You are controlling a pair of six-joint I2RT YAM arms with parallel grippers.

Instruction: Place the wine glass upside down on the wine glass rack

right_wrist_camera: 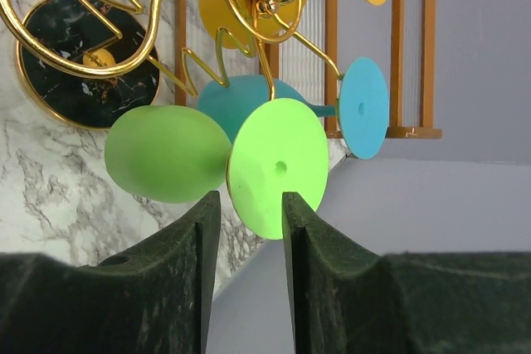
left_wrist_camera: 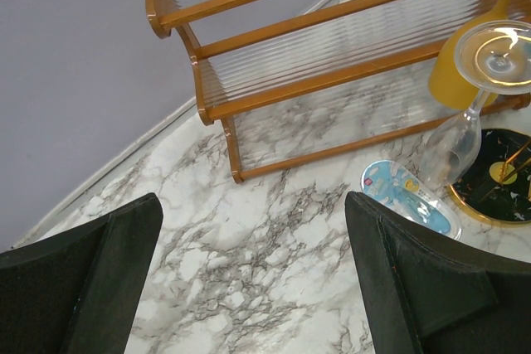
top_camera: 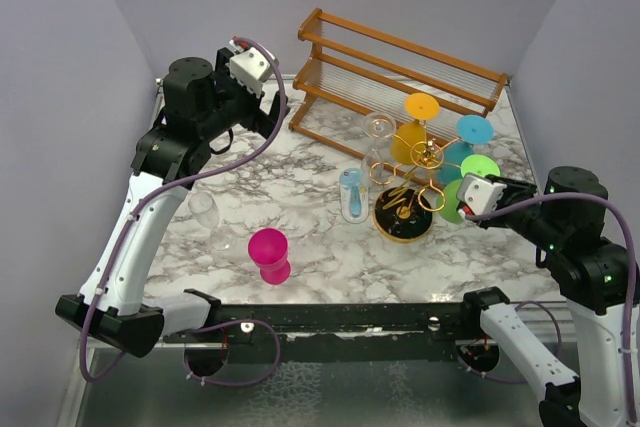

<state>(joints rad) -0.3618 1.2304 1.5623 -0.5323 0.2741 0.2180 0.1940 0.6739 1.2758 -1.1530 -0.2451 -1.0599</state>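
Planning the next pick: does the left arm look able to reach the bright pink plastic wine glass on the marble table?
Probably yes: the bright pink wine glass stands apart on marble, only a clear glass standing nearby, and the open left gripper holds nothing.

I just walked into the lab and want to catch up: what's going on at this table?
The right gripper is at the gold wine glass rack, its jaws slightly apart beside the foot of the green glass, which hangs upside down there next to an orange glass and a teal glass. The left gripper is raised and open, holding nothing. A pink glass sits on the table, not yet racked.
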